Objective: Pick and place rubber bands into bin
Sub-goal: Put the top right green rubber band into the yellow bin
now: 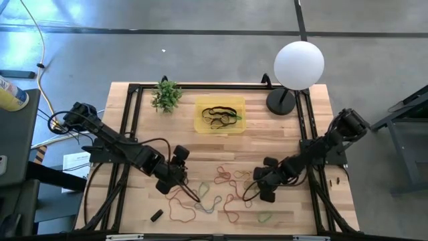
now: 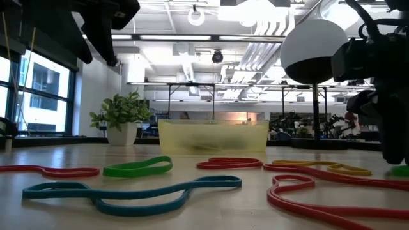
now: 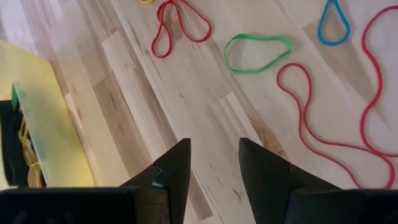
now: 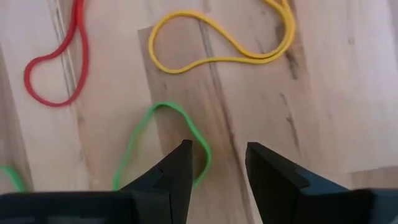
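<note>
a blue band (image 2: 131, 193) lay nearest on the bench (image 1: 134, 120). the left gripper (image 3: 214, 163) hovered at seven o'clock, fingers spread, empty. rubber bands (image 1: 224, 194) sprawled at six; the bin (image 1: 200, 124) sat at twelve. the right gripper (image 4: 217, 163), fingers spread, straddled a green band (image 4: 140, 140) at five.

left claw (image 3: 214, 163): raised, near left, fingers parted, holding nothing
right claw (image 4: 217, 165): low, near right, fingers parted, holding nothing
</note>
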